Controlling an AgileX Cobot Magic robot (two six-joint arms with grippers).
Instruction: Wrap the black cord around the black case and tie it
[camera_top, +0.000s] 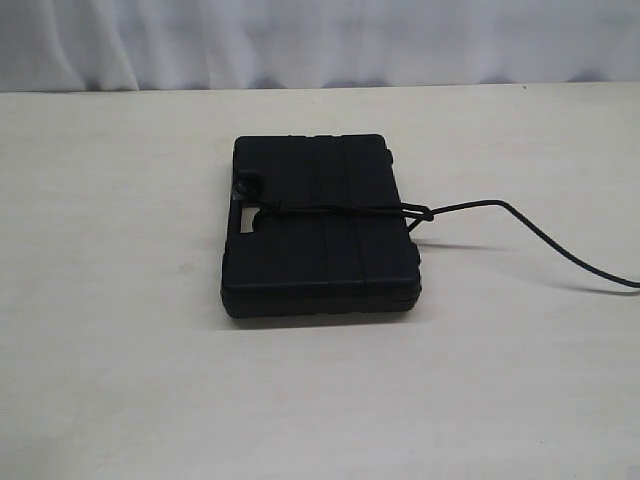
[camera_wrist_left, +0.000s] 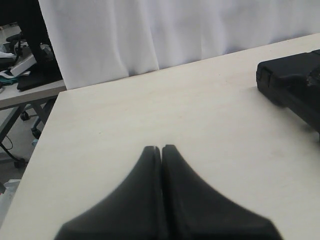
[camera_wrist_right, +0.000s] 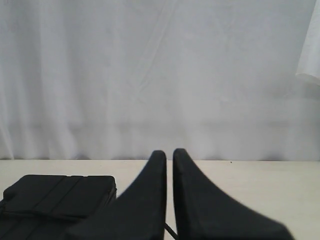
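Note:
The black case (camera_top: 320, 235) lies flat in the middle of the table. The black cord (camera_top: 340, 209) runs across its top, through a loop at its right edge. From there the cord's tail (camera_top: 545, 232) hangs above the table, casts its own shadow and leaves the exterior view on the right. Neither gripper shows in that view. My left gripper (camera_wrist_left: 161, 148) is shut on nothing, with the case (camera_wrist_left: 292, 82) well away from it. My right gripper (camera_wrist_right: 169, 152) has its jaws a thin slit apart, and the cord (camera_wrist_right: 170, 231) shows deep in that slit. The case (camera_wrist_right: 55, 200) sits to its left.
The pale table (camera_top: 120, 300) ends at a white curtain (camera_top: 320, 40) along the back. Past the table's edge (camera_wrist_left: 52, 107) in the left wrist view stands another table with clutter (camera_wrist_left: 20, 65).

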